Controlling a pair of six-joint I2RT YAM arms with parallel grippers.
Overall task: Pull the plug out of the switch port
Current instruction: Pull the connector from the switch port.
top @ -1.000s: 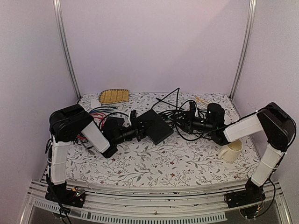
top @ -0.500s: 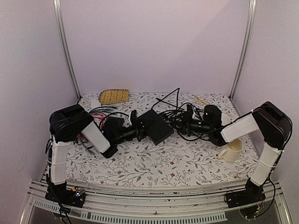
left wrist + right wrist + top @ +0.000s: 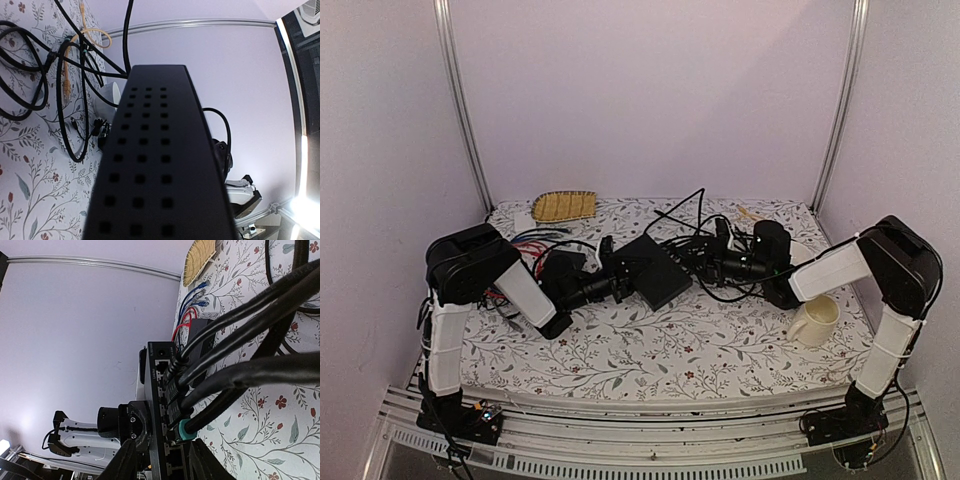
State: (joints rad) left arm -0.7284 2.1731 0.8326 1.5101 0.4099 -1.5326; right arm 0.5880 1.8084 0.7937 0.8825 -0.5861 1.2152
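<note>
We start at the right gripper [image 3: 162, 462]: its fingers [image 3: 122, 462] stand apart, one on each side of the port edge of the switch [image 3: 154, 390], closed on nothing. Just ahead of them the plug [image 3: 183, 431], with its teal boot, sits in a port low in the row. Thick black cables [image 3: 240, 375] are plugged in just above it and sweep close past the gripper, so room there is tight. We spot small white print beside the ports, too small to read.

Over at the far end of the switch, the left gripper [image 3: 612, 275] looks clamped on it. Its wrist view shows only the vented black face, not the fingers.

The switch is held up mid-table above the floral cloth [image 3: 670, 350], well apart from every edge. Blue wires [image 3: 192, 292] run behind it toward a woven basket [image 3: 564, 205] at the back edge. A cream cup [image 3: 817, 322] stands just beside the right forearm, near the right edge. The enclosure walls stand close on both sides.
</note>
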